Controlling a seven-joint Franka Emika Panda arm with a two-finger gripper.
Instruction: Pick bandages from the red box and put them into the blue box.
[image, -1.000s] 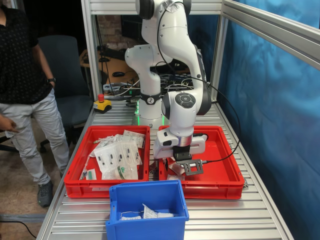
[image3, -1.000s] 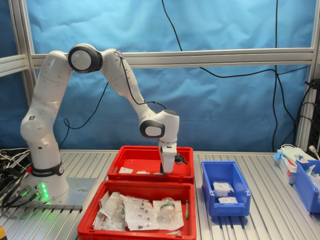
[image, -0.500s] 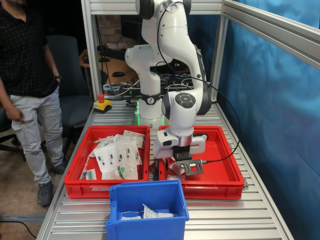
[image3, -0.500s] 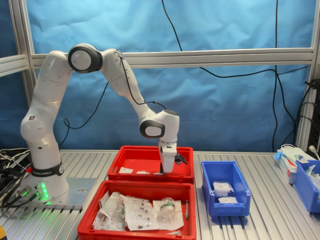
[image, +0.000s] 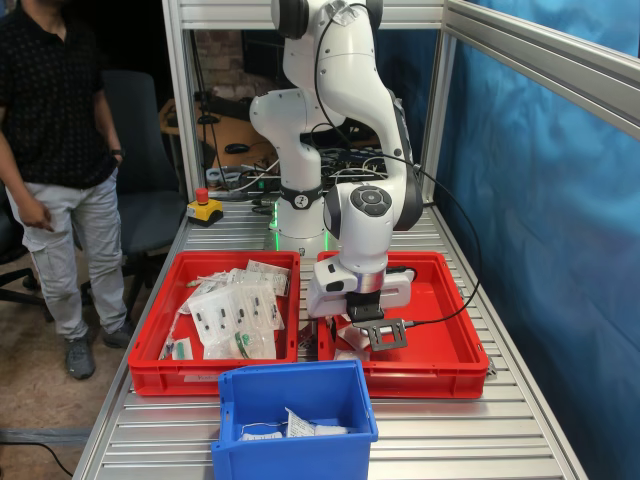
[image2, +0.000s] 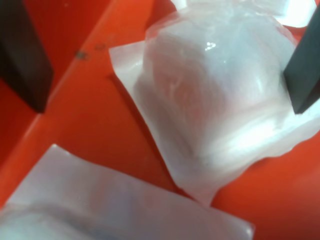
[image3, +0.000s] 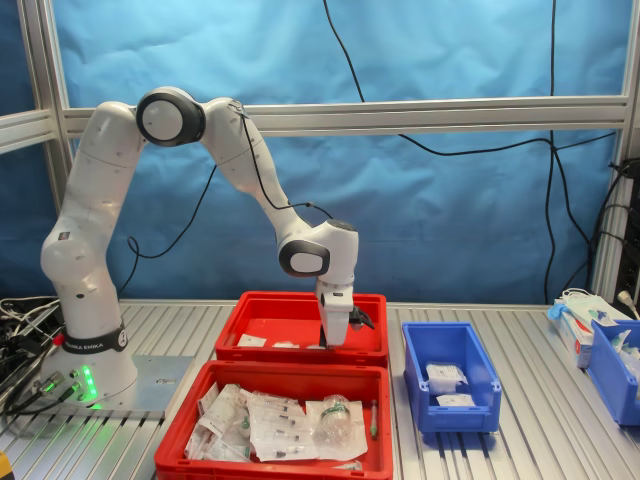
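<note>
On my wrist feed a wrapped bandage (image2: 220, 100) lies on the red box (image2: 100, 130) floor beside its wall, between the fingers (image2: 22, 55) of my hand (image2: 165, 65), which is released, with one finger at the wrapper's edge and the other well off it; a second packet (image2: 115, 205) lies just beside it. In the first exterior view the hand (image: 325, 345) is down in the red box (image: 440, 350), near the wall next to the other red tray (image: 150, 350) heaped with clear packets (image: 235, 315). The blue box (image: 295, 400) sits on the desk (image: 450, 430) in front of both trays with white packets (image: 300, 425) inside.
</note>
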